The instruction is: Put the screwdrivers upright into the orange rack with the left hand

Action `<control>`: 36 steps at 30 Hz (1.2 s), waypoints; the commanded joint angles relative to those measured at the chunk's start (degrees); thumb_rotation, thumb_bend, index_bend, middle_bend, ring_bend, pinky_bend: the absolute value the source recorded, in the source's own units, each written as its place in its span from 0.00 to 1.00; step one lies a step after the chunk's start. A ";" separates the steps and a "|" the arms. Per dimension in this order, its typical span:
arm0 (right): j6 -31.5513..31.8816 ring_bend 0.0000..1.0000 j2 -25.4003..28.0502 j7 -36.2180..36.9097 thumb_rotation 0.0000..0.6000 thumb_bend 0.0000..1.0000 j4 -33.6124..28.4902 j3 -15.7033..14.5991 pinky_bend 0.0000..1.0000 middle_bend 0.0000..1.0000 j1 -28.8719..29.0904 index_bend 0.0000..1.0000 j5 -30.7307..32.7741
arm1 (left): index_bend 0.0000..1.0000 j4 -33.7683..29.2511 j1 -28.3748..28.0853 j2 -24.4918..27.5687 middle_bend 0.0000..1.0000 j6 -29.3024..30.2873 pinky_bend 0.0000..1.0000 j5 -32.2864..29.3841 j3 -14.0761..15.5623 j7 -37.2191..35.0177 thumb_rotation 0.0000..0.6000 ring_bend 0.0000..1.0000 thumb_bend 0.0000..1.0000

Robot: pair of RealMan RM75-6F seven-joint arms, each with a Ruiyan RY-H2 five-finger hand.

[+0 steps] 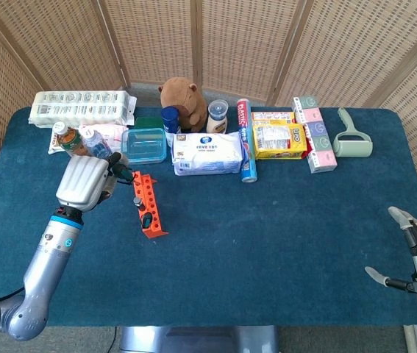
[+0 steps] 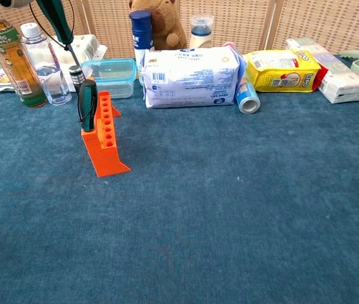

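The orange rack (image 1: pixel 148 207) (image 2: pixel 106 135) stands left of centre on the blue table, its row of holes facing up. One green-and-black screwdriver (image 2: pixel 87 104) (image 1: pixel 146 219) stands upright in its near end. My left hand (image 1: pixel 84 182) hovers just left of the rack's far end and grips a second green-handled screwdriver (image 1: pixel 120 170) (image 2: pixel 55 16). Its thin shaft slants down toward the rack's far end, above the table. My right hand (image 1: pixel 414 259) hovers open over the table's right front edge, holding nothing.
Behind the rack stand a clear blue-lidded box (image 1: pixel 144 145), two bottles (image 2: pixel 18 57), an egg carton (image 1: pixel 83 107), a wipes pack (image 1: pixel 208 153), a plush toy (image 1: pixel 183 101) and snack packs (image 1: pixel 279 140). A small dark cylinder (image 2: pixel 76 74) stands in the middle of the rack.
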 commanded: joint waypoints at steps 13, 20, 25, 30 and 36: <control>-0.66 0.09 -0.20 -0.50 1.00 0.16 -0.01 0.00 0.09 0.10 0.25 0.00 0.28 | 0.75 2.88 -2.48 -2.04 0.98 -1.84 0.97 -6.22 -1.25 0.71 1.00 1.00 0.52; -0.58 0.09 -0.10 0.03 1.00 0.16 0.15 0.11 0.09 0.10 0.23 0.00 0.43 | 0.75 4.22 -3.41 -3.38 0.98 -1.50 0.97 -8.97 -0.91 2.11 1.00 1.00 0.52; -1.18 0.09 -0.17 0.21 1.00 0.16 0.36 0.06 0.09 0.10 0.49 0.00 0.51 | 0.75 6.52 -3.45 -4.56 0.98 -1.57 0.97 -8.81 -0.17 1.68 1.00 1.00 0.52; -1.56 0.09 -0.29 0.28 1.00 0.16 0.57 0.15 0.09 0.10 0.67 0.00 0.81 | 0.75 7.40 -3.94 -5.32 0.98 -1.62 0.97 -9.53 -0.01 2.31 1.00 1.00 0.52; -1.62 0.09 -0.12 0.88 1.00 0.16 0.69 0.23 0.09 0.10 0.64 0.00 1.15 | 0.75 8.19 -4.33 -6.18 0.98 -1.77 0.97 -9.73 0.28 2.64 1.00 1.00 0.51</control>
